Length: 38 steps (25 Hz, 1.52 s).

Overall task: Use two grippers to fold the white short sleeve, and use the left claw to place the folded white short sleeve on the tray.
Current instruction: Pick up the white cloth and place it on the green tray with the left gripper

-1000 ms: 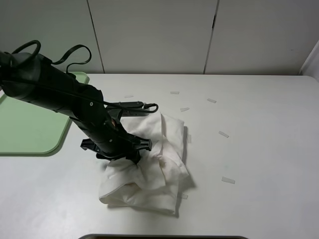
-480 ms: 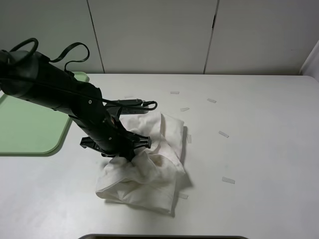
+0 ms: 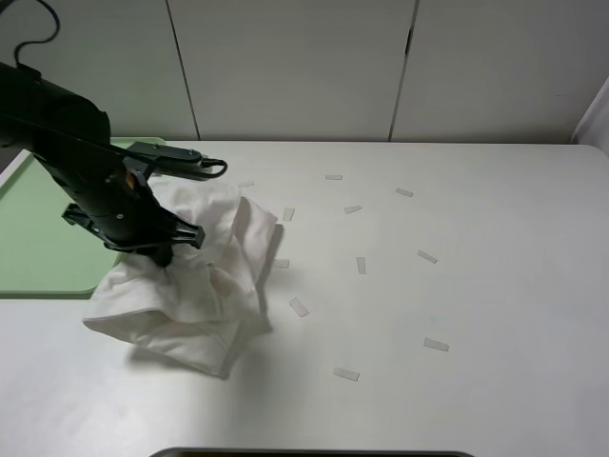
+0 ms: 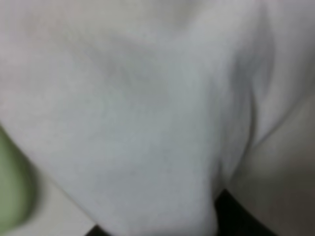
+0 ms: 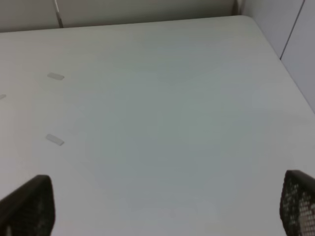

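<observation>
Exterior high view shows the left gripper pinched tight on the white short sleeve. The shirt is bunched up and hangs from the gripper, with its low part on the white table, just beside the green tray. Small bits of tape lie on the table. The right gripper has its fingers wide apart over bare table.

The white surface carries a green tray at its left edge, a bunched white shirt, and scattered tape strips.
</observation>
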Each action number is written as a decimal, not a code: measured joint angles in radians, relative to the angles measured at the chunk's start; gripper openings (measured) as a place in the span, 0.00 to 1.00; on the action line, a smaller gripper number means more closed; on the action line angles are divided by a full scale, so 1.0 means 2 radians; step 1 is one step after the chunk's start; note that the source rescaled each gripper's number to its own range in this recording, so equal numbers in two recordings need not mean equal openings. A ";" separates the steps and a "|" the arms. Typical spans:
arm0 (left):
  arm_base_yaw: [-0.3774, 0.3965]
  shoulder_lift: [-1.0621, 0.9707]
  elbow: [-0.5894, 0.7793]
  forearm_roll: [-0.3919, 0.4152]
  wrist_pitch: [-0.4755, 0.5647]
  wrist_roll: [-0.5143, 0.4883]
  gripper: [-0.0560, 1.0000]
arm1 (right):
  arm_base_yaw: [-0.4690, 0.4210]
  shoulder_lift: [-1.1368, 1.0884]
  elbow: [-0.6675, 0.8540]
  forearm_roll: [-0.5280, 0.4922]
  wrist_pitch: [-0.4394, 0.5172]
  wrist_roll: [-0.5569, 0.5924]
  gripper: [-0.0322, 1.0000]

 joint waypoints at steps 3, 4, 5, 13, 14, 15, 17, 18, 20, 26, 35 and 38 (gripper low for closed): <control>0.041 -0.011 0.000 0.047 0.015 0.017 0.25 | 0.000 0.000 0.000 0.000 0.000 0.000 1.00; 0.054 -0.012 0.000 0.055 0.016 0.023 0.25 | 0.000 0.000 0.000 0.000 0.000 0.000 1.00; 0.065 -0.012 0.000 0.063 0.016 0.032 0.25 | 0.000 0.000 0.000 0.000 0.000 0.000 1.00; 0.185 -0.012 0.000 0.120 0.009 0.110 0.25 | 0.000 0.000 0.000 0.000 0.000 0.000 1.00; 0.200 -0.012 0.000 0.128 0.007 0.118 0.25 | 0.000 0.000 0.000 0.000 0.000 0.000 1.00; 0.200 -0.012 0.000 0.128 0.007 0.118 0.25 | 0.000 0.000 0.000 0.000 0.000 0.000 1.00; 0.228 -0.012 0.000 0.144 -0.008 0.127 0.25 | 0.000 0.000 0.000 0.000 0.000 0.000 1.00; 0.248 -0.012 0.000 0.155 -0.024 0.129 0.25 | 0.000 0.000 0.000 0.000 0.000 0.000 1.00; 0.268 -0.012 0.000 0.163 -0.045 0.130 0.24 | 0.000 0.000 0.000 0.000 0.000 0.000 1.00; 0.305 -0.005 0.000 0.170 -0.096 0.137 0.24 | 0.000 0.000 0.000 0.000 0.000 0.000 1.00; 0.336 0.063 -0.045 0.173 -0.136 0.140 0.24 | 0.000 0.000 0.000 0.000 0.000 0.000 1.00; 0.336 0.071 -0.064 0.173 -0.138 0.140 0.24 | 0.000 0.000 0.000 0.000 0.000 0.000 1.00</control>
